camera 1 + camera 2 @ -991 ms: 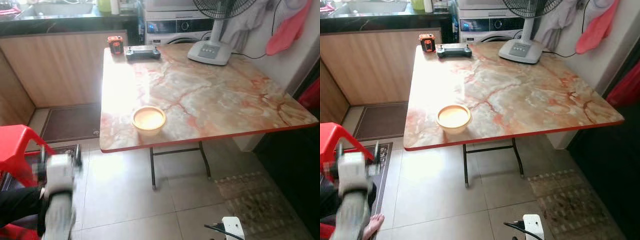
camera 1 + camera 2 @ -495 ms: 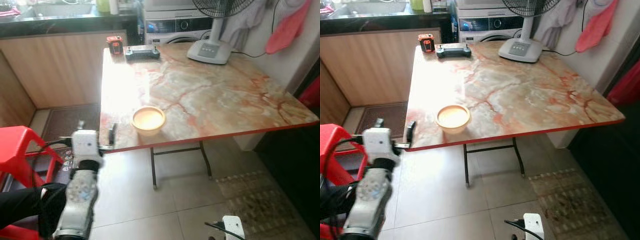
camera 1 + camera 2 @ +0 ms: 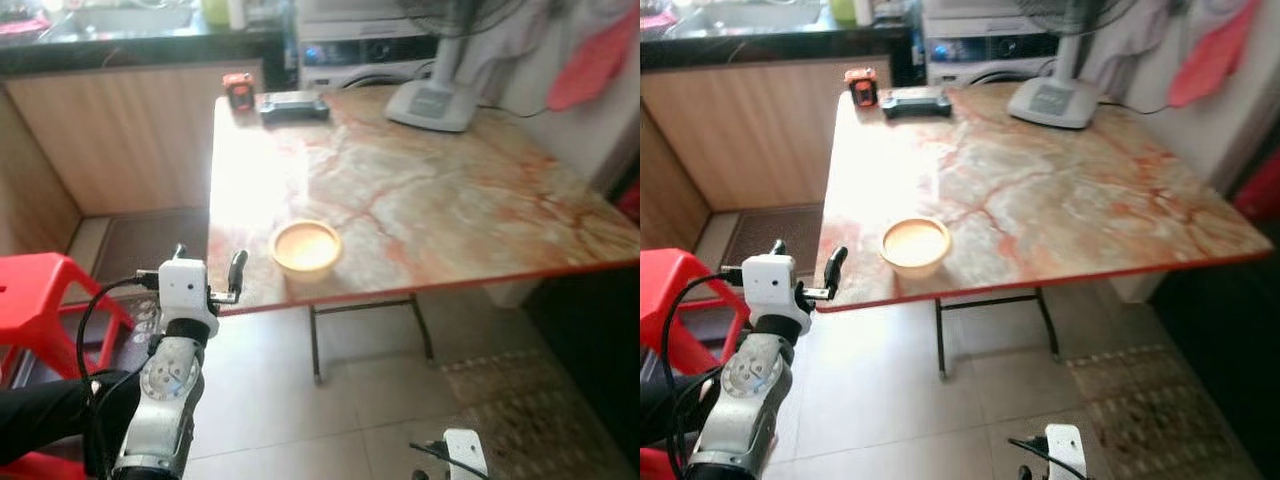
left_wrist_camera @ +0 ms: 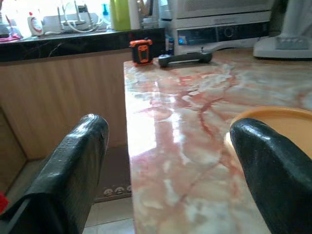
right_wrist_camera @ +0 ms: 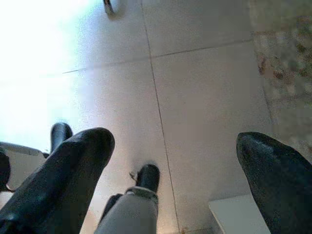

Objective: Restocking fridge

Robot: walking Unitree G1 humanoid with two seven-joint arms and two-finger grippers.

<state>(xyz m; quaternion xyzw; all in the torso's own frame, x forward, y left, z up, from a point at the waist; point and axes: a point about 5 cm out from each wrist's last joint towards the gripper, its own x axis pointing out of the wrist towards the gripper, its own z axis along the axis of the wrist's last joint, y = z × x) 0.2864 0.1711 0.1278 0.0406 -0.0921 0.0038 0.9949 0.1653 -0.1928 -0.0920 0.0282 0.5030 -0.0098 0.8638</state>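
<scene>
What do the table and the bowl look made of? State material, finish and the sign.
Table: marble-patterned top, probably laminate, glossy; it mirrors window glare, with a thin red edge. Bowl: likely plastic, smooth and matte; pale orange, uniform, no sharp highlights.

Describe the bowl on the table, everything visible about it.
The bowl is small, round and pale orange-yellow, plastic by its look, upright and seemingly empty. It stands on the marble-patterned table near the front edge, toward the robot's left corner. Nothing touches it; the open left gripper is raised just outside that corner.
</scene>
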